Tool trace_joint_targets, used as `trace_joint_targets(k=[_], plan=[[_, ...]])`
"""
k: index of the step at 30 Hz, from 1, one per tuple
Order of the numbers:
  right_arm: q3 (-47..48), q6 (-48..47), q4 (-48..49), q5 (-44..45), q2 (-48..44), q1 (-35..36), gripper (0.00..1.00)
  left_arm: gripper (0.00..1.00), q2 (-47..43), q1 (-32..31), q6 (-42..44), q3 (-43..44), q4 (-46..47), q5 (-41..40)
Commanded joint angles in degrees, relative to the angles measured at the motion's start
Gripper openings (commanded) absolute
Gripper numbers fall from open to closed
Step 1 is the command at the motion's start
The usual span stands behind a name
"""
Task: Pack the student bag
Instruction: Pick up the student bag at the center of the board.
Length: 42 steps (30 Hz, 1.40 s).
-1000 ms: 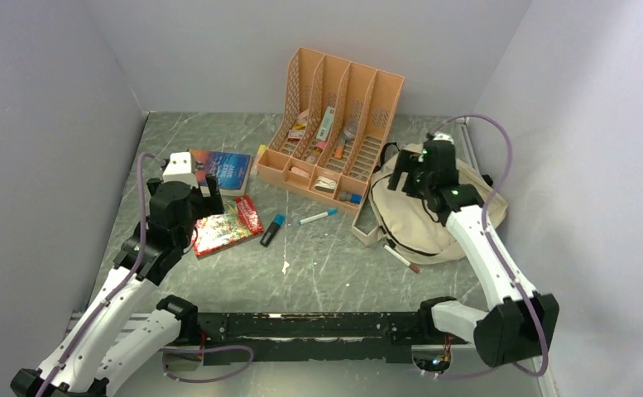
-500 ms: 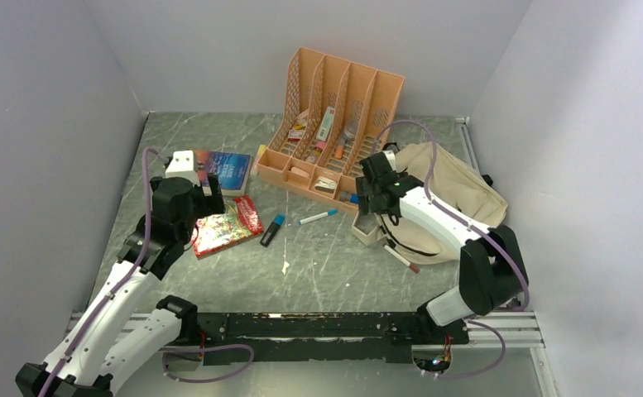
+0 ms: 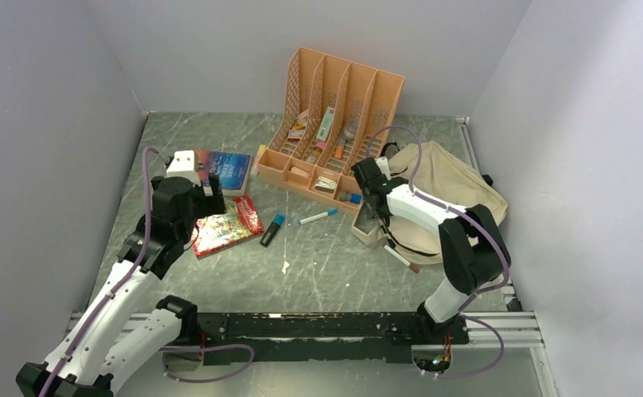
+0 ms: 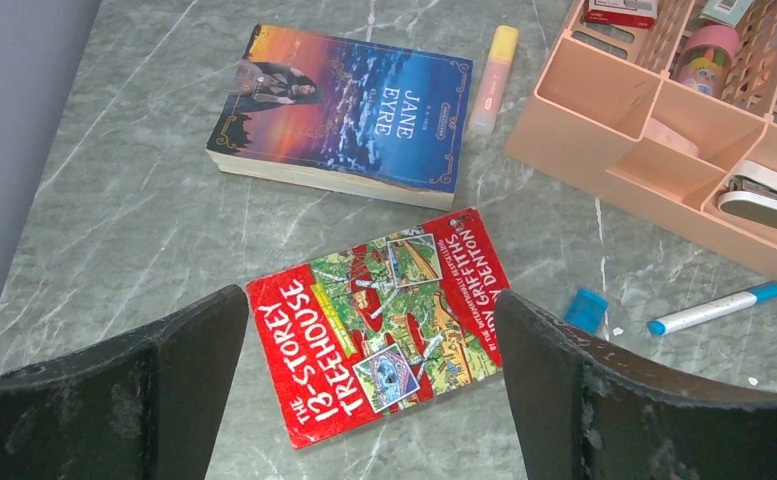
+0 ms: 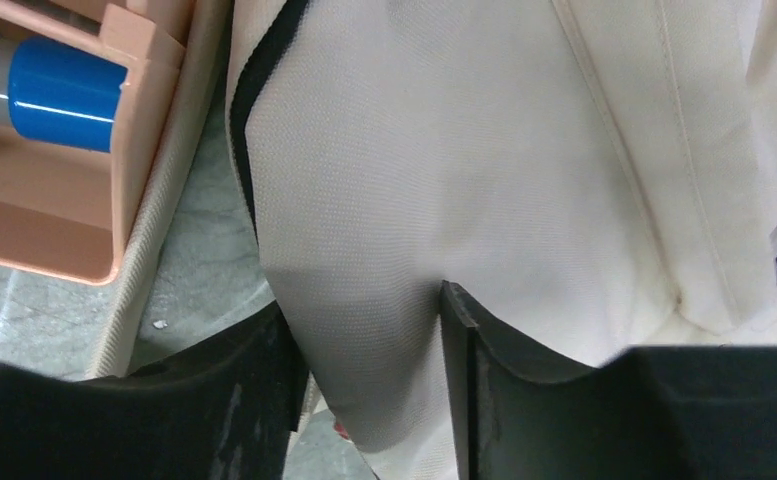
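The student bag [image 3: 450,186], beige fabric with black trim, lies at the right of the table beside the orange organizer [image 3: 334,124]. My right gripper [image 3: 371,207] is at the bag's left edge. In the right wrist view its jaws [image 5: 369,385] stand either side of a fold of the beige fabric [image 5: 464,150] and are closing on it. My left gripper [image 3: 208,197] hangs wide open above a red book [image 3: 227,225]. In the left wrist view the red book [image 4: 384,320] lies flat between and beyond the fingers of the left gripper [image 4: 369,390], untouched.
A blue "Jane Eyre" book [image 4: 344,110] lies behind the red one, with a yellow highlighter [image 4: 494,65] beside it. A blue highlighter [image 3: 272,229] and a blue-capped marker [image 3: 318,217] lie mid-table. A pen [image 3: 402,257] lies at the bag's front. The organizer [image 5: 54,200] holds small items.
My right arm has come down at the bag's left edge, and its jaws are now closing on a fabric fold. The left arm has barely moved.
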Motion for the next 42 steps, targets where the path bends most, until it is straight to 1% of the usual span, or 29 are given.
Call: trace_joint_targets(k=[1, 3, 4, 8, 11, 12, 18, 23, 30, 35, 37, 42], plan=[[-1.12, 0.31, 4.11, 3.28, -1.10, 0.10, 0.43, 0.96, 0.34, 0.47, 0.74, 2.13, 0.28, 1.31], [-0.96, 0.45, 4.17, 3.66, -2.08, 0.12, 0.26, 0.96, 0.36, 0.47, 0.89, 2.05, 0.38, 1.47], [-1.16, 0.48, 4.40, 3.86, -2.87, 0.04, 0.20, 0.95, 0.40, 0.47, 0.97, 2.05, 0.44, 1.47], [-1.30, 1.16, 4.15, 5.74, -6.77, -0.63, 0.15, 0.95, 0.36, 0.47, 1.03, 2.13, 0.32, 1.69], [-0.79, 1.38, 3.74, 6.83, -10.85, -1.59, 0.02, 0.96, 0.13, 0.47, 0.93, 1.98, 0.36, 1.26], [-0.29, 1.65, 3.53, 7.12, -12.34, -2.07, 0.00, 0.96, 0.09, 0.47, 0.97, 1.96, 0.44, 1.34], [4.23, 0.94, 3.64, 8.44, -22.62, -5.04, 0.00, 0.96, 0.19, 0.47, 0.86, 2.04, 0.28, 1.25], [10.67, 0.35, 3.80, 10.69, -27.94, -7.58, 0.00, 0.97, -0.06, 0.47, 0.45, 2.05, 0.34, 0.98], [20.73, 0.69, 3.51, 11.41, -30.63, -7.74, 0.00, 0.97, -1.97, 0.47, -0.13, 1.45, 1.09, 0.86], [28.67, 0.27, 2.62, 8.60, -31.22, -7.69, 0.00, 0.97, -4.30, 0.47, -1.47, 0.58, 1.85, 0.88], [31.47, 0.16, 1.96, 4.60, -31.34, -7.75, 0.00, 0.97, -5.36, 0.47, -1.13, -0.08, 3.23, 2.81], [37.12, 2.10, -0.92, -2.08, -31.19, -7.75, 0.00, 0.97, -6.32, 0.47, 0.36, 0.16, 8.12, 14.03]])
